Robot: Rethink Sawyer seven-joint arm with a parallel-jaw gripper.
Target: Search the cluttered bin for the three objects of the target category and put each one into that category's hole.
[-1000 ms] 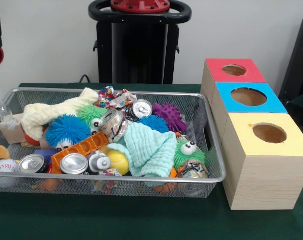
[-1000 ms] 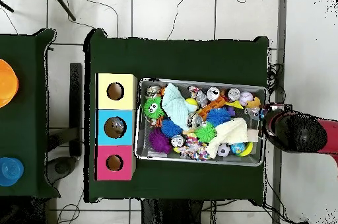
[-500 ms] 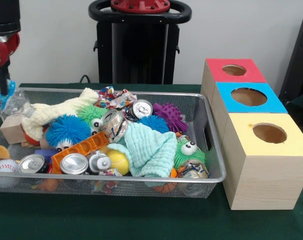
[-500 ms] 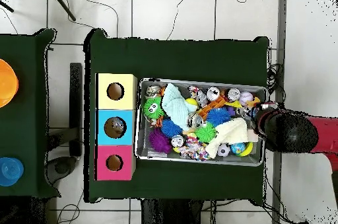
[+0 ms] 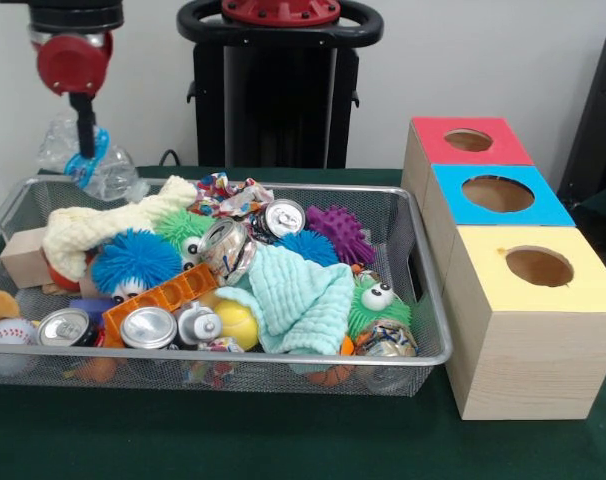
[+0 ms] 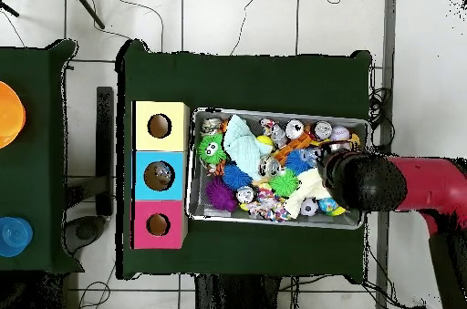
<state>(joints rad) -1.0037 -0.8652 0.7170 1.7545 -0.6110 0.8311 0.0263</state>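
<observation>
My gripper [image 5: 82, 150] hangs from the red wrist at the top left of the front view. It is shut on a see-through wrinkly bottle [image 5: 111, 172] with a blue label and holds it above the back left corner of the wire mesh bin [image 5: 283, 357]. In the overhead view the arm [image 6: 365, 182] covers the bin's right end [image 6: 274, 111] and hides the bottle. The blue-topped box's hole [image 5: 498, 193] lies right of the bin, between the red and yellow boxes. It also shows in the overhead view [image 6: 159, 176]. No other bottle shows clearly in the clutter.
The bin holds silver-topped cans [image 5: 149, 327], fuzzy googly-eyed balls [image 5: 135, 260], a mint cloth [image 5: 298, 297], a cream cloth [image 5: 113, 222], an orange block [image 5: 161, 298] and a baseball [image 5: 8, 340]. The red-topped box [image 5: 470, 140] and yellow-topped box [image 5: 538, 268] flank the blue one. The black pedestal [image 5: 278, 90] stands behind.
The gripper has risen with the bottle and moved right in the front view, from the bin's left end to above its back left corner. In the overhead view the arm moved left over the bin.
</observation>
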